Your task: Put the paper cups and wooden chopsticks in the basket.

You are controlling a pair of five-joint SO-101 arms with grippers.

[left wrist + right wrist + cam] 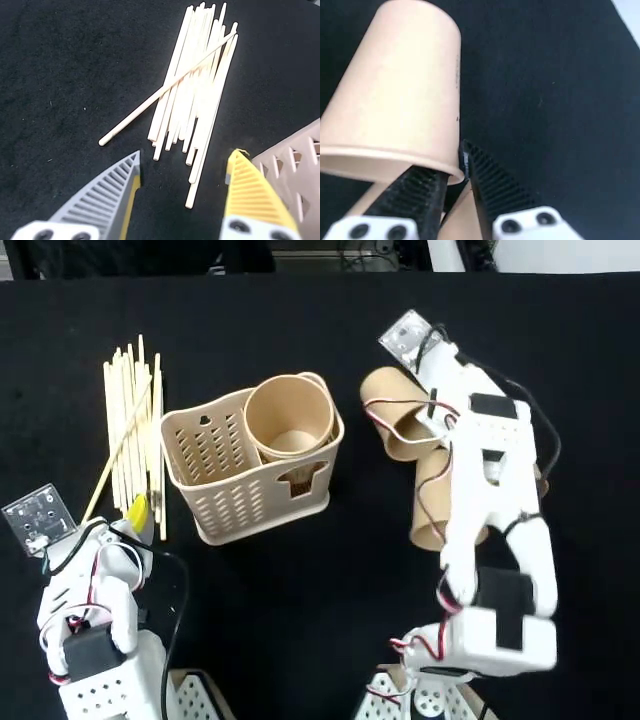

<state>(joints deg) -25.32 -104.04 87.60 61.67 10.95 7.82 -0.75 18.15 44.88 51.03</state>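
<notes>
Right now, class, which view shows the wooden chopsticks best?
Left wrist view: the wooden chopsticks lie close, one crossing the pile. High view: the bundle farther, beside the basket. Right wrist view faces a paper cup.

the right arm (490, 490) covers most of one lying paper cup (428, 515).

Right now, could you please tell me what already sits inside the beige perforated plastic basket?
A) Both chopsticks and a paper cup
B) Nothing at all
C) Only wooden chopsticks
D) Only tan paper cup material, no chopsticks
D: a tan paper cup stands upright inside the beige perforated plastic basket, while the bundle of wooden chopsticks lies on the black table beside it.
</notes>
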